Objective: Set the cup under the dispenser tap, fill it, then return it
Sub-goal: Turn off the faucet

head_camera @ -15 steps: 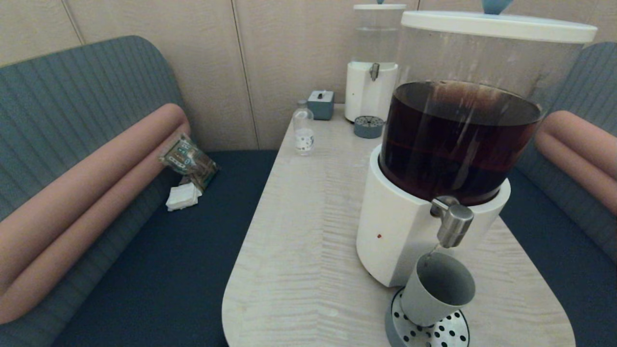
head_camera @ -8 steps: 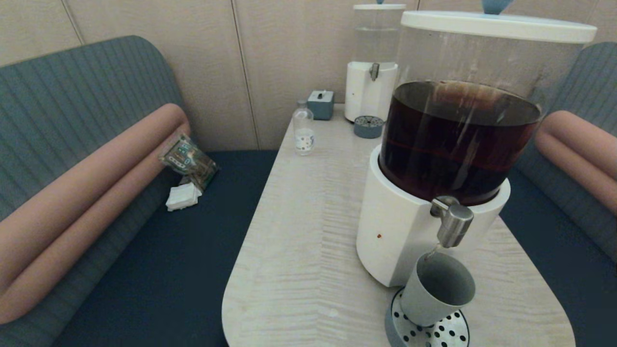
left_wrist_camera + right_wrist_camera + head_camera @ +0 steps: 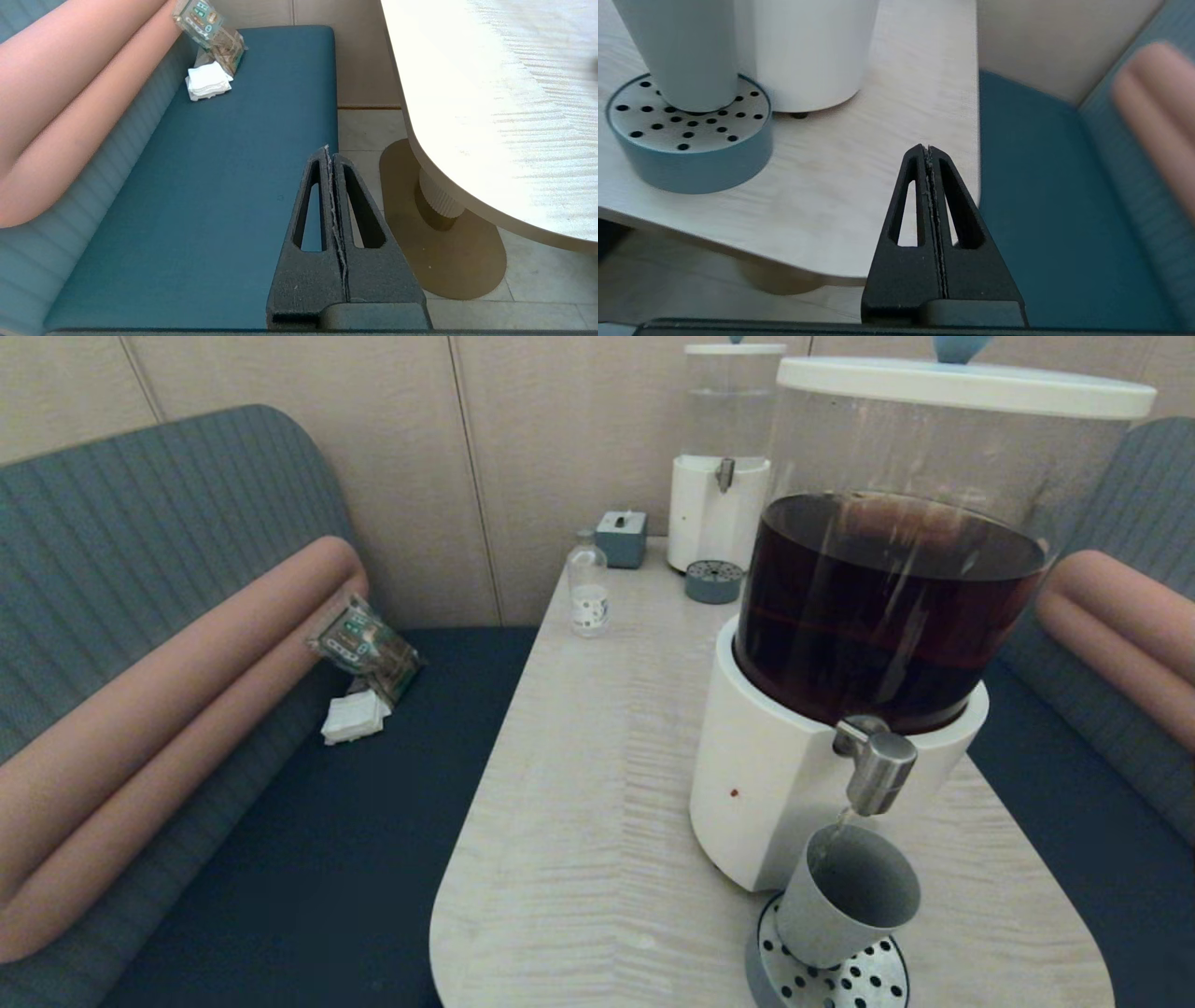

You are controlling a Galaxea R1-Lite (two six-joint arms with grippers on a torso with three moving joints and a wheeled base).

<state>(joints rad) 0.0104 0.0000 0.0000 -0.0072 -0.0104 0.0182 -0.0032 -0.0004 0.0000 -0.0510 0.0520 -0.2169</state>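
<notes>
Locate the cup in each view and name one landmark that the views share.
Head view: cup stands on the perforated drip tray, under the dispenser tap.
Left wrist view: not in it.
Right wrist view: cup on the same tray.
Shared landmark: the drip tray.

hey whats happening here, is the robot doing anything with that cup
Nothing holds the small grey-green cup: it stands alone on the perforated round drip tray, under the brushed-steel tap of the big dispenser of dark brown liquid. The left gripper is shut beside the table, over the bench; the right gripper is shut at the table's edge.
</notes>
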